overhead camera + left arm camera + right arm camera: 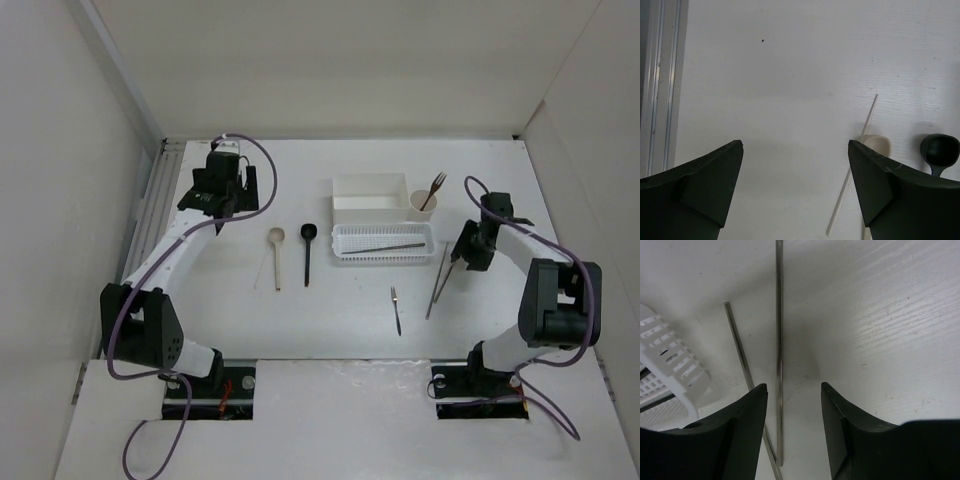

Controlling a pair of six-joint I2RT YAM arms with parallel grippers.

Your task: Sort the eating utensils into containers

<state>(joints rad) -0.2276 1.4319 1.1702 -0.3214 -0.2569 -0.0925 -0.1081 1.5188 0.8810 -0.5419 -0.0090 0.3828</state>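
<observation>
Lower centre: a dark fork [397,310] lies on the table [330,335]. Right: the right end effector [792,390], jaws partly apart, straddles one of two metal chopsticks [438,282] without clamping it. Centre: the beige spoon [276,240] and black spoon [307,250] lie beside the basket [345,252]. Upper left: the left end effector [795,150] is spread wide and empty.

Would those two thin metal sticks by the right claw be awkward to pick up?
Probably. The metal sticks look round and smooth, so they may roll or slip. They lie flat on the table, leaving the right gripper little to get under. Straight, so likely stiff.
</observation>
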